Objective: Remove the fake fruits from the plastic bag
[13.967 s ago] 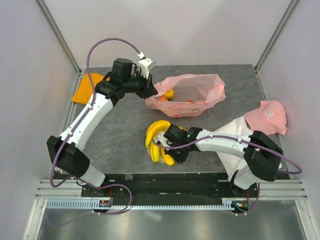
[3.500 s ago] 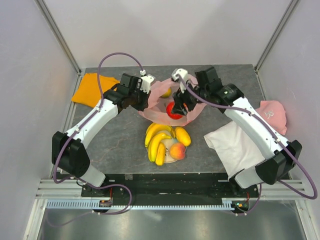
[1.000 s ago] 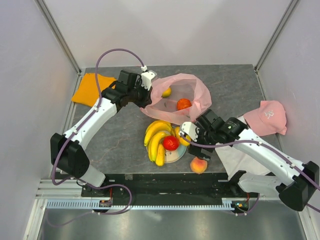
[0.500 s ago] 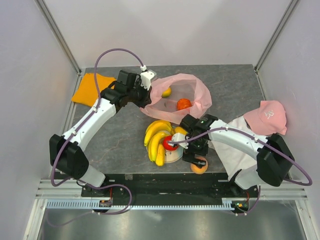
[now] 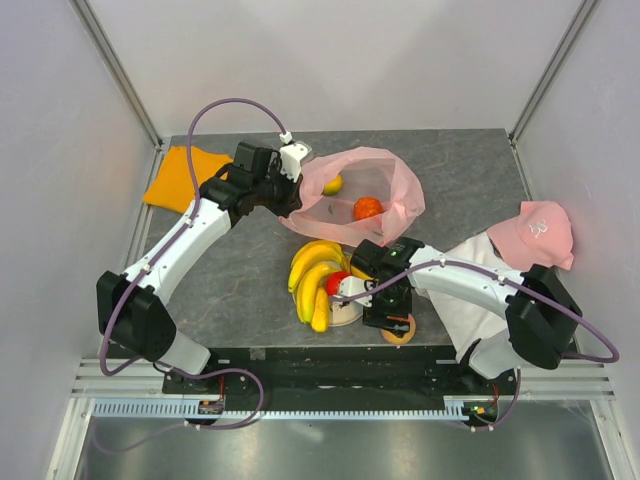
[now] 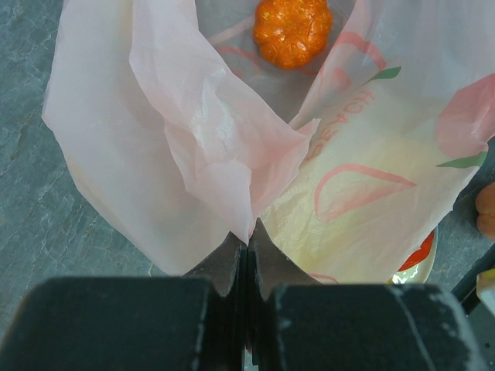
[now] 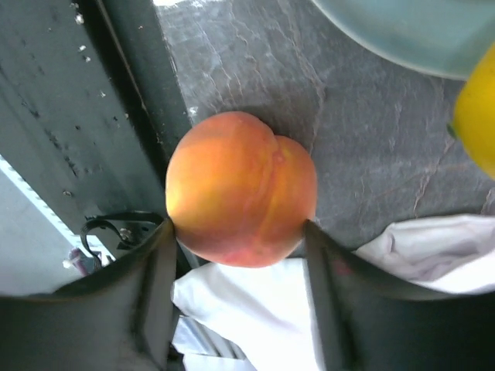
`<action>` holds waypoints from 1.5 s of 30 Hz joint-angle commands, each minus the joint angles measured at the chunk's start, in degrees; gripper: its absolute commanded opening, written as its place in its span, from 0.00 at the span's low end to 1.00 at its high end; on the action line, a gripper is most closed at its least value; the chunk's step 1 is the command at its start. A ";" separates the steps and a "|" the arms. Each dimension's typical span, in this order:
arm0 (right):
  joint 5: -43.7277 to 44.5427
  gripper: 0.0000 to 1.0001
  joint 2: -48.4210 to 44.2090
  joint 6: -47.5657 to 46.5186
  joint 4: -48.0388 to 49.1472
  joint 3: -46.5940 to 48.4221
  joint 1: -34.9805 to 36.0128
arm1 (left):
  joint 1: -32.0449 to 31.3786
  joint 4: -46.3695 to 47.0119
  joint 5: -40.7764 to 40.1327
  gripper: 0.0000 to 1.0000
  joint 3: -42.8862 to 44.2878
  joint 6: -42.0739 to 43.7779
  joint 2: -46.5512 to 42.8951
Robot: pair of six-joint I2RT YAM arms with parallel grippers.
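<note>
1. Fake fruit nearest me: a glossy orange-pink plastic peach (image 7: pixel 240 189) sits at the near edge of the grey stone-patterned table (image 5: pixel 240 290), my right pincer (image 7: pixel 236 230) closing around its sides.
2. Beyond, my closed left pincer (image 6: pixel 247 241) pinches the thin translucent pink plastic bag (image 6: pixel 186 147) holding a ribbed orange fruit (image 6: pixel 292 31); only overhead shows its small yellow fruit (image 5: pixel 333 184).
3. Plain white walls (image 5: pixel 350 60) surround everything.

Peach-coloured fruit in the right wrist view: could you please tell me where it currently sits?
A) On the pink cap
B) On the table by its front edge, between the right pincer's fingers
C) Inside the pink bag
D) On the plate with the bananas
B: the peach-coloured fruit rests on the grey table beside its dark front edge, with the right pincer flanking it, one finger at each side.
</note>
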 commanded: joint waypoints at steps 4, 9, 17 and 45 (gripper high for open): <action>1.20 0.38 1.78 0.62 -0.16 2.55 0.19 | 0.12 2.01 -0.58 0.02 0.58 0.74 -1.75; -3.37 0.34 2.04 1.32 -3.59 15.70 0.37 | 0.12 2.10 -0.32 0.02 0.67 0.65 -1.67; -6.63 0.36 8.71 2.29 -3.42 26.37 4.14 | 0.20 2.02 -0.49 0.02 2.07 0.74 -0.88; 2.95 0.37 14.79 0.88 1.41 26.03 11.26 | 0.20 2.01 -0.32 0.01 1.19 0.65 -1.31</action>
